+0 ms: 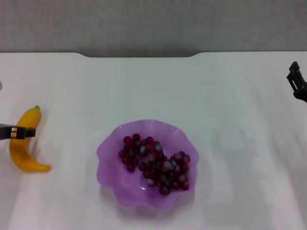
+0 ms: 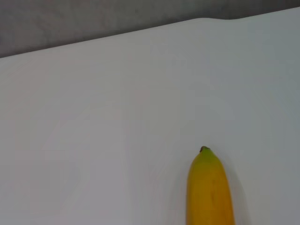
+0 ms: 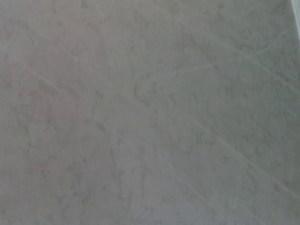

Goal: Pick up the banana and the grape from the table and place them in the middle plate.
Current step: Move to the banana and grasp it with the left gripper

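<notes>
The banana (image 1: 24, 148) lies on the white table (image 1: 230, 120) at the far left, its green stem tip pointing away from me. It also shows in the left wrist view (image 2: 209, 192), tip end only. My left gripper (image 1: 19, 132) reaches in from the left edge and sits over the banana's middle. The grape bunch (image 1: 156, 163) lies inside the purple scalloped middle plate (image 1: 108, 148), toward its right half. My right gripper (image 1: 297, 81) hangs at the far right edge, well away from the plate.
The table's far edge meets a grey wall at the back. The right wrist view shows only a grey mottled surface.
</notes>
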Robot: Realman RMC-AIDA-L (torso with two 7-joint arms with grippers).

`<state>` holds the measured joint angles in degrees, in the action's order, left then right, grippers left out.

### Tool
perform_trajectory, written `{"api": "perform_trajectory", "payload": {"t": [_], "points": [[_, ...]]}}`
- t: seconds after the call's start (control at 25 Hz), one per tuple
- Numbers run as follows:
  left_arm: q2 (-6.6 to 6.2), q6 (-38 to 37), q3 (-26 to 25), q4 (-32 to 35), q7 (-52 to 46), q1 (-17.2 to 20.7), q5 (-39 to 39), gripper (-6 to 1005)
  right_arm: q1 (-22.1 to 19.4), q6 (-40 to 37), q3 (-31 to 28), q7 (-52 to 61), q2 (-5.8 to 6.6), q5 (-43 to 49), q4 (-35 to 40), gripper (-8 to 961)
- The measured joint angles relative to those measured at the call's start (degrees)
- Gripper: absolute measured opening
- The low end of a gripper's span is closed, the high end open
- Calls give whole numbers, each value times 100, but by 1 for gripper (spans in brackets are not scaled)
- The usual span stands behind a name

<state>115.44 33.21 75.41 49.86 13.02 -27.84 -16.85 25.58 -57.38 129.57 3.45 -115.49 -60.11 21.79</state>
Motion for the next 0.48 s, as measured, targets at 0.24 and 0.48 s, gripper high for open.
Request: {"api": "perform_trajectory", "payload": {"t": [0.24, 0.48], "points": [[-34, -129, -1, -353, -13, -144, 4, 837, -1, -16, 30, 4, 0, 0, 1, 724], [29, -121, -1, -375, 20, -169, 6, 833, -5, -19, 35, 1, 0, 0, 1, 724]]}}
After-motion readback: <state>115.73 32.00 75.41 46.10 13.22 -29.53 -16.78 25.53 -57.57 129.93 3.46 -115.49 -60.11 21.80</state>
